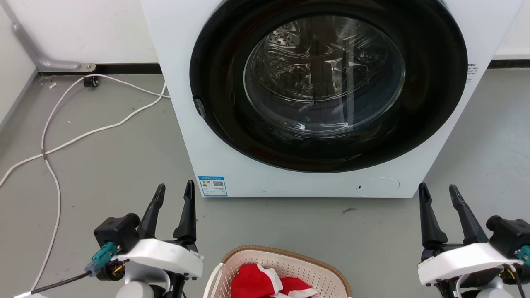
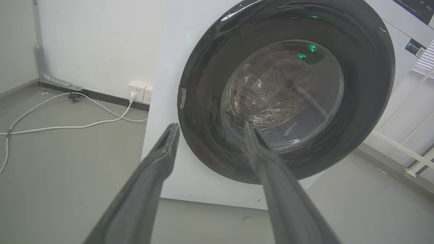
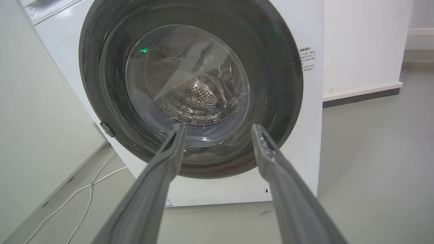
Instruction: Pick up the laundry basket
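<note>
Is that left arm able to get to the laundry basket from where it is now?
Probably yes: the left gripper is open and empty, and the laundry basket sits close beside it on the floor, with nothing between them.

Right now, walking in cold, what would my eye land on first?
The big white washer with its round dark glass door, straight ahead on the grey floor. In front of it, at the picture's bottom edge, sits the basket with red cloth inside. On either side, the left hand and right hand hang open, touching nothing.
</note>
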Tool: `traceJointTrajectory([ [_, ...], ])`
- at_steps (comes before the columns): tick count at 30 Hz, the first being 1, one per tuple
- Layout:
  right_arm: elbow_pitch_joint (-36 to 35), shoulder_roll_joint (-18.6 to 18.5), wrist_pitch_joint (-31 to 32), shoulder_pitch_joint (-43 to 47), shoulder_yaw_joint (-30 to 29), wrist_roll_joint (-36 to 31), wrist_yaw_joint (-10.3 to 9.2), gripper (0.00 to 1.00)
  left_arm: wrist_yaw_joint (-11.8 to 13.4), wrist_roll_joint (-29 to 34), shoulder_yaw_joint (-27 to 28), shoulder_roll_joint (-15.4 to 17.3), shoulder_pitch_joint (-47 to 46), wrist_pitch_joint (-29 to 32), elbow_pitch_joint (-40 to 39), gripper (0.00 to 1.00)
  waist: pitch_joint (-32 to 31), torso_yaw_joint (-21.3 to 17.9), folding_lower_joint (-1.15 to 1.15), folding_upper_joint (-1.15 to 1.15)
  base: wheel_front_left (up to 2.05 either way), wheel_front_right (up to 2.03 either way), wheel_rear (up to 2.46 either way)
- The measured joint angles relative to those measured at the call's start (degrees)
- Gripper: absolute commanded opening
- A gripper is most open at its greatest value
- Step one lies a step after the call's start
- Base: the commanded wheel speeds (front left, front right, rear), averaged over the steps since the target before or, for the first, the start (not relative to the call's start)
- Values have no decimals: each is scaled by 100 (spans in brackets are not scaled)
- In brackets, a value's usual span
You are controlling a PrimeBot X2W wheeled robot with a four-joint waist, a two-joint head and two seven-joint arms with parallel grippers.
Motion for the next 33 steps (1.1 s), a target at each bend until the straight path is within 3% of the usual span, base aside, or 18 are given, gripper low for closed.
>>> traceJointTrajectory([
  [15,-52,5,57,114,33,-903,0,100,145,804,-82,34,1,-189,100,100,-5,12,0,0,0,0,0],
  [33,-122,10,38,193,97,-1503,1,100,244,1546,-147,35,-3,-386,149,100,10,20,-1,0,0,0,0],
])
